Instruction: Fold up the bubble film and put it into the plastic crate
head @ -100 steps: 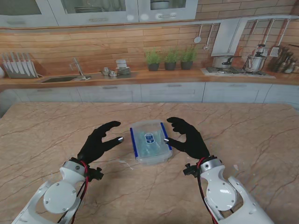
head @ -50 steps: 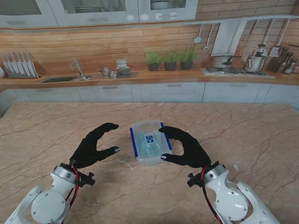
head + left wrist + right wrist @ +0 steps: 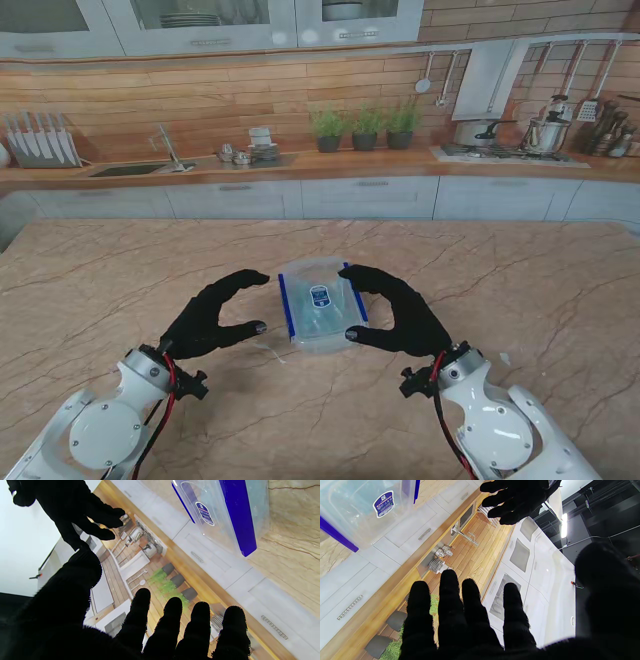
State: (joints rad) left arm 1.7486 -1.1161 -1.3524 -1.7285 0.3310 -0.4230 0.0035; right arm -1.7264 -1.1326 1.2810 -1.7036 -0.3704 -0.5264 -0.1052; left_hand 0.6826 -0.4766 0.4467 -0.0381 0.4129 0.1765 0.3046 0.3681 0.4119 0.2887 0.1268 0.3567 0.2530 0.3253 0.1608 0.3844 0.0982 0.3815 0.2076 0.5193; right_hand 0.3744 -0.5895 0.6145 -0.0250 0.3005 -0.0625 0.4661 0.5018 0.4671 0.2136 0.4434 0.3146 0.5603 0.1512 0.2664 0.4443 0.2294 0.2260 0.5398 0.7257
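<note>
The clear plastic crate with blue side clips and a round label stands in the middle of the table, its lid on. Crinkled bluish film shows faintly through its walls; I cannot make out more of it. My left hand is open just left of the crate, thumb and fingers curved toward it but apart from it. My right hand is open at the crate's right side, its fingertips by the far corner and thumb by the near corner. The left wrist view shows the crate; so does the right wrist view.
A small clear scrap lies on the marble table top near the crate's near-left corner. Behind the table runs a kitchen counter with a sink, potted herbs and a stove.
My right hand has moved left, up against the crate's right side. My left hand pulled back toward me, then came forward and right, closer to the crate. The crate has not moved.
</note>
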